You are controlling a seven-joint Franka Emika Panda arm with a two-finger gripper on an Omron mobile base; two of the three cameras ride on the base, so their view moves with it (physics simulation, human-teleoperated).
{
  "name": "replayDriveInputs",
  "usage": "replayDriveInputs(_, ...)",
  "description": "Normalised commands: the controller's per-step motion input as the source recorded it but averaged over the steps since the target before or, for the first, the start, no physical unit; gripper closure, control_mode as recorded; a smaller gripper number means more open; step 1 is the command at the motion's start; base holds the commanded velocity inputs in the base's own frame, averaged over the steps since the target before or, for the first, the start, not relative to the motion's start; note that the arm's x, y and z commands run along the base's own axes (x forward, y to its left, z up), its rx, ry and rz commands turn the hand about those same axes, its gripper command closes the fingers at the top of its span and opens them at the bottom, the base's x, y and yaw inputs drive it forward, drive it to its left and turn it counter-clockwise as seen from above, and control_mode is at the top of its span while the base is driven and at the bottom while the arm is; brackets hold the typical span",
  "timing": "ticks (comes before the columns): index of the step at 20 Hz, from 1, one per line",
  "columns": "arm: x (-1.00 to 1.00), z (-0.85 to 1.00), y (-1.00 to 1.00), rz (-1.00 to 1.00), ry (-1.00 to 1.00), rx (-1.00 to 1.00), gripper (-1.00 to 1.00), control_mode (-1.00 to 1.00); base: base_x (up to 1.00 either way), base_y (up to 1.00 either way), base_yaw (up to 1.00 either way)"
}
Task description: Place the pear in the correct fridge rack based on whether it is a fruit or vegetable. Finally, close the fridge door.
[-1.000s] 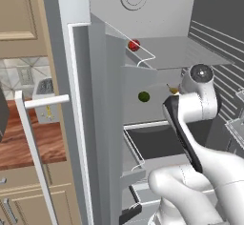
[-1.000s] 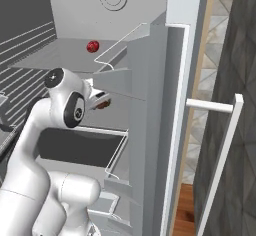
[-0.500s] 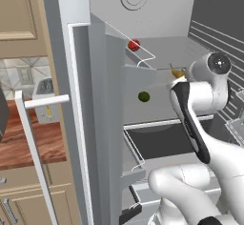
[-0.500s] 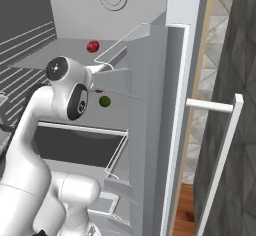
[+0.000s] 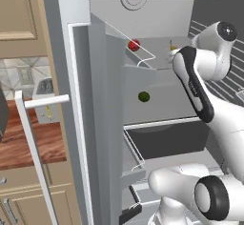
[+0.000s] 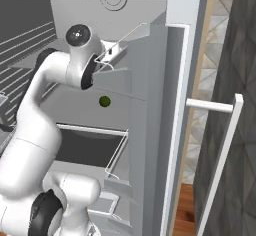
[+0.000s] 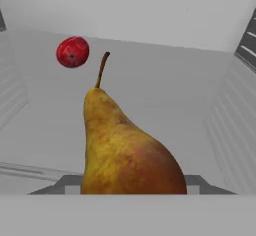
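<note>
The pear [image 7: 125, 150] is yellow-brown with a long stem and stands close in front of the hand camera, upright over the fridge rack [image 7: 165, 80]. My gripper [image 5: 175, 52] is shut on the pear [image 5: 172, 47], and its fingertips show on either side of the fruit. The hand reaches in over the higher shelf [image 5: 162, 63], level with a small red fruit [image 5: 134, 45] that lies farther back on that shelf [image 7: 73, 52]. From the right base, the hand shows just past my own arm.
A dark-green ball [image 5: 143, 96] [image 6: 104, 101] lies on the shelf below. Under it is a dark drawer [image 5: 167, 138]. The fridge door [image 5: 102, 124] stands open, its white handle [image 5: 43, 102] sticking out. Ribbed side walls close in the compartment.
My arm has risen and reached deeper into the fridge, carrying the pear from the height of the green ball up to the higher shelf.
</note>
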Motion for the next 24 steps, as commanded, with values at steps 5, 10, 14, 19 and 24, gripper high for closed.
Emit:
replayDriveInputs(5,0.91,-0.09,0.00,-0.05,0.02,0.10,1.00,-1.00,0.00,0.00,0.00)
replayDriveInputs(10,0.86,-0.40,0.03,-0.03,0.03,0.01,1.00,-1.00,0.00,0.00,0.00)
replayDriveInputs(14,0.74,-0.39,0.00,0.00,0.00,0.00,1.00,-1.00,0.00,0.00,0.00)
replayDriveInputs(19,0.74,-0.45,0.00,0.00,0.01,0.00,1.00,-1.00,0.00,0.00,0.00)
replayDriveInputs(24,0.20,-0.49,0.06,0.00,0.00,0.00,1.00,-1.00,0.00,0.00,0.00)
